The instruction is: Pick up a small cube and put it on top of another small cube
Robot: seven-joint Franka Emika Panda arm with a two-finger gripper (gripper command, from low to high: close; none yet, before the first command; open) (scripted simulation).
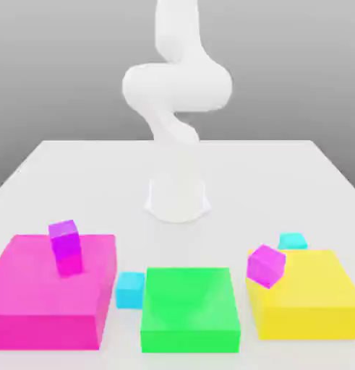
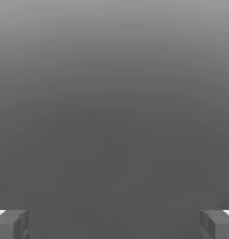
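Two small cyan cubes lie on the white table: one (image 1: pixel 129 289) between the pink and green blocks, another (image 1: pixel 292 241) behind the yellow block. A small purple cube (image 1: pixel 65 243) sits tilted on the pink block, and a second purple cube (image 1: pixel 266 265) rests tilted at the yellow block's far-left corner. In the hand view my gripper (image 2: pixel 114 224) is open, its fingertips (image 2: pixel 11 224) far apart at the picture's two lower corners, with nothing but grey background between them. The white arm (image 1: pixel 176 87) rises at the table's far middle, well away from all cubes.
Three big flat blocks line the near edge of the table: pink (image 1: pixel 35 300) at the exterior view's left, green (image 1: pixel 187 311) in the middle, yellow (image 1: pixel 310 300) at the right. The arm's round base (image 1: pixel 177 199) stands behind them on the white table (image 1: pixel 100 181).
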